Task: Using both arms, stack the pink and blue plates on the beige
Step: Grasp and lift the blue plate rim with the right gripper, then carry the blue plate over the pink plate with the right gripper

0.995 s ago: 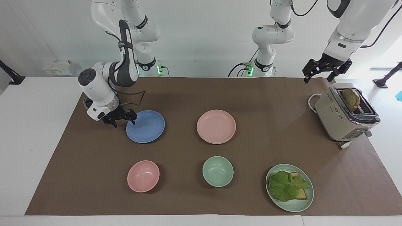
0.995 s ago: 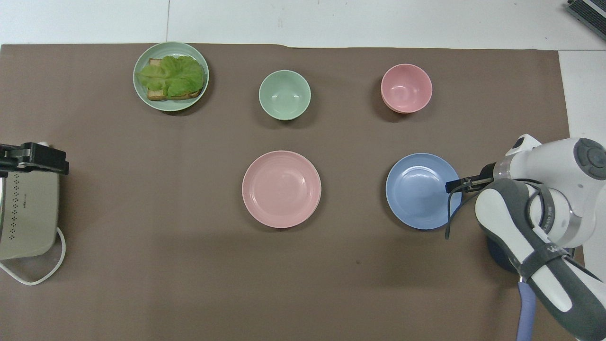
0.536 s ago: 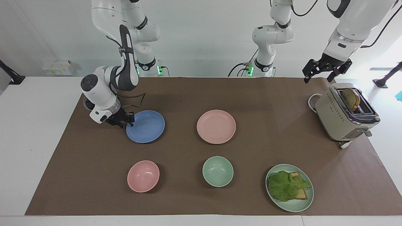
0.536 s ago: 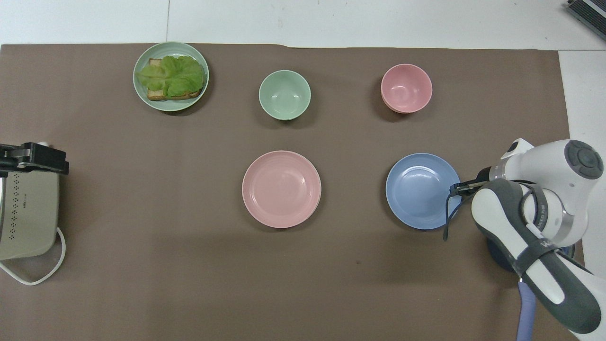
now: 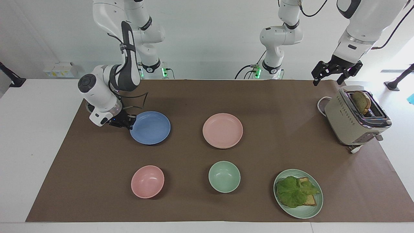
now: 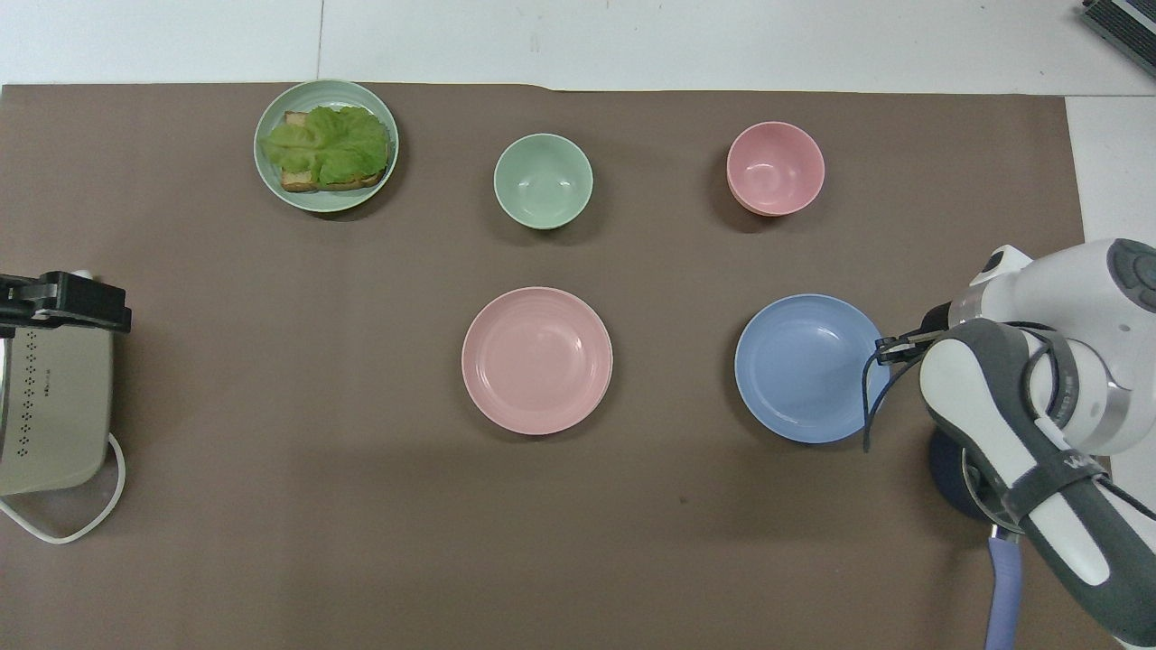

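The blue plate (image 5: 150,127) (image 6: 804,368) hangs a little above the brown mat at the right arm's end, with a shadow under it. My right gripper (image 5: 131,122) (image 6: 890,348) is shut on its rim, on the side toward that end of the table. The pink plate (image 5: 222,130) (image 6: 536,360) lies flat mid-table, untouched. No beige plate is in view. My left gripper (image 5: 336,72) (image 6: 63,301) waits open in the air over the robots' side of the toaster, holding nothing.
A beige toaster (image 5: 355,116) (image 6: 50,406) with bread in its slot stands at the left arm's end. Farther from the robots sit a pink bowl (image 5: 147,181), a green bowl (image 5: 224,176) and a mint plate (image 5: 298,193) with lettuce and toast.
My right gripper closed on the blue plate's rim and raised it slightly off the mat. The left arm has not moved.
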